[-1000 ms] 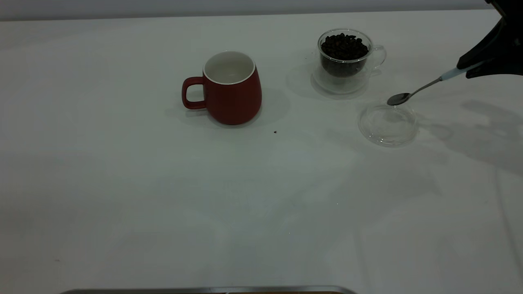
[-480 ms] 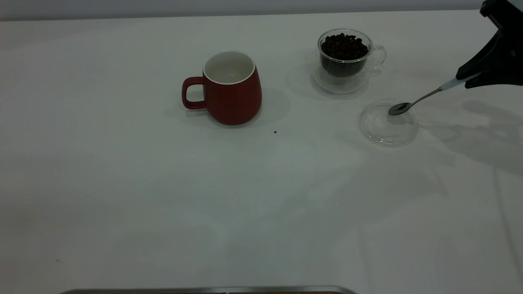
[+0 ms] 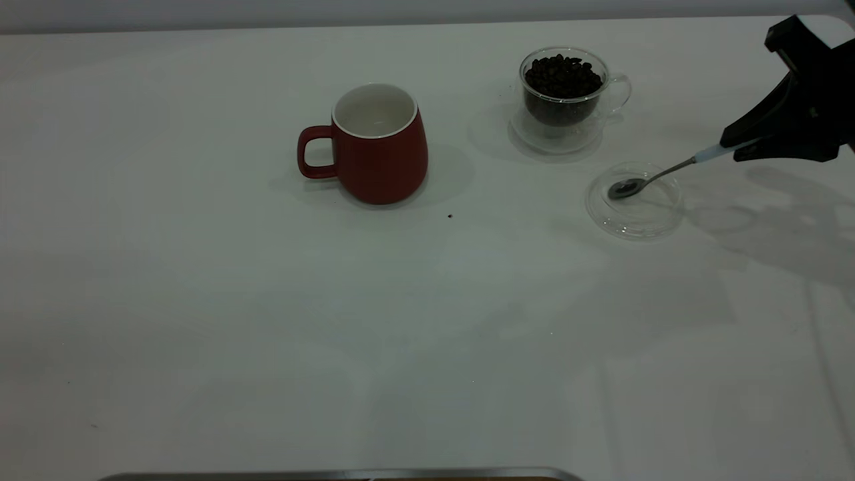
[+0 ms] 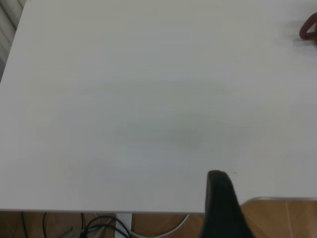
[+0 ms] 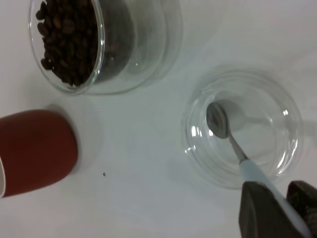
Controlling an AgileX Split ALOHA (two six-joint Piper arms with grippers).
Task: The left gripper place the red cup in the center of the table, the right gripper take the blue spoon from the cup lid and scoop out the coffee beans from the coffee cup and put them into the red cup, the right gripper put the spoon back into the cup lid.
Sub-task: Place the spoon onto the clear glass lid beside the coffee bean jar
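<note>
table (image 3: 200, 300) | on it: red cup (image 3: 377, 150), coffee cup (image 3: 564, 93), cup lid (image 3: 634, 210), stray bean (image 3: 449, 216)

Wooden floor (image 4: 292, 218), pale back wall (image 3: 334, 10)

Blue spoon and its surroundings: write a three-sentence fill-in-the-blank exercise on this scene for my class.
1. The right gripper holds the blue spoon by its ____.
2. The spoon's bowl is over the cup ____.
3. The coffee beans are in the ____ cup.

Missing words: handle; lid; glass

Matt red cup (image 3: 381, 155), clear glass cup lid (image 3: 634, 207), shiny metal blue spoon (image 3: 651, 178), matt white table (image 3: 267, 321).
</note>
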